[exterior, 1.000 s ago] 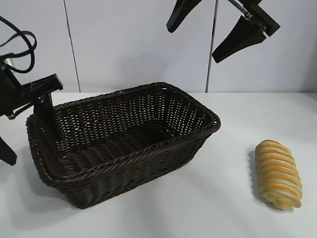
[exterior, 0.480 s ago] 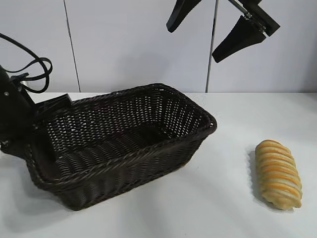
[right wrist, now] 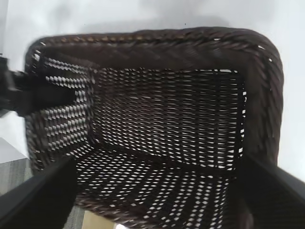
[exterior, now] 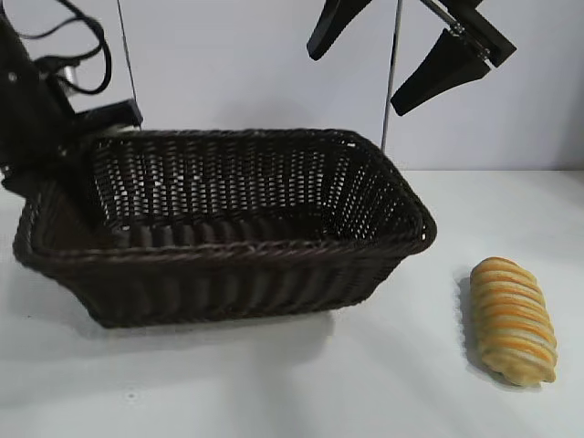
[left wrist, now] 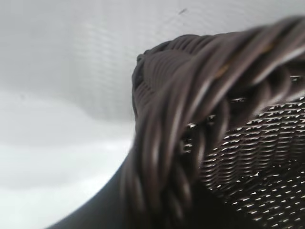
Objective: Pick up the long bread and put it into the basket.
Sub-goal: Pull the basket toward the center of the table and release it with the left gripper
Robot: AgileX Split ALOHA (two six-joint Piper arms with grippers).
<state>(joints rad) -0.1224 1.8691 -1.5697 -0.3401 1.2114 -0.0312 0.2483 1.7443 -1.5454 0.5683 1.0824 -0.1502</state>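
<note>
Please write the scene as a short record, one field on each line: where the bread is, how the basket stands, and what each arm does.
bread: the long bread lies on the white table, to the right of the basket, not touching it
basket: the basket is empty inside; its left end is raised off the table
left gripper: the left gripper is shut on the basket's left rim, one finger inside the wall
right gripper: the right gripper is open, high above the basket, holding nothing
task state: bread not yet picked up

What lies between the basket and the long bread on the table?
Nothing: in the exterior view, only bare white table separates the basket from the long bread.
</note>
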